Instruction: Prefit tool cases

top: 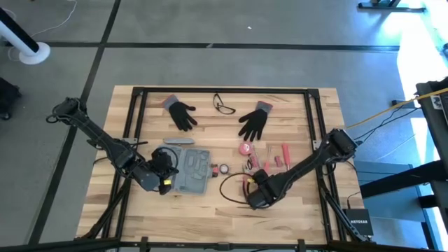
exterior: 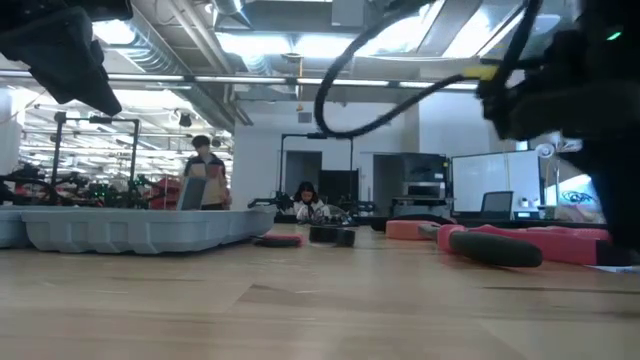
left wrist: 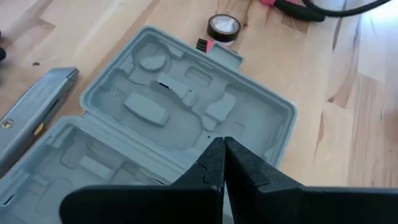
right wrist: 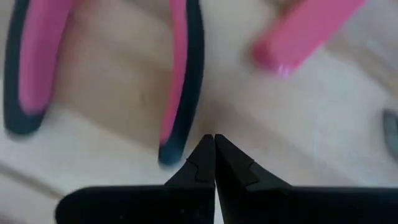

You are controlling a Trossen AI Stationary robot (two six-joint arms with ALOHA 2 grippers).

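The blue-grey tool case [top: 193, 170] lies open and flat on the wooden table, its moulded recesses [left wrist: 168, 102] facing up. My left gripper [top: 166, 176] is shut and hangs over the case's left edge, its tips [left wrist: 222, 148] above the case's rim and clear of it in the low view. My right gripper [top: 253, 194] is shut and points down near the front middle of the table. Its tips [right wrist: 214, 140] stand over bare wood just beside the end of a pink-and-black pliers handle [right wrist: 177, 93].
Pink-handled tools [top: 266, 162] and a pink round thing [top: 245, 149] lie right of the case, a tape roll [left wrist: 224, 26] beside it. A slim grey bar [left wrist: 34, 115] lies behind the case. Two black gloves [top: 183, 113] [top: 255, 120] and glasses [top: 224, 105] lie at the back.
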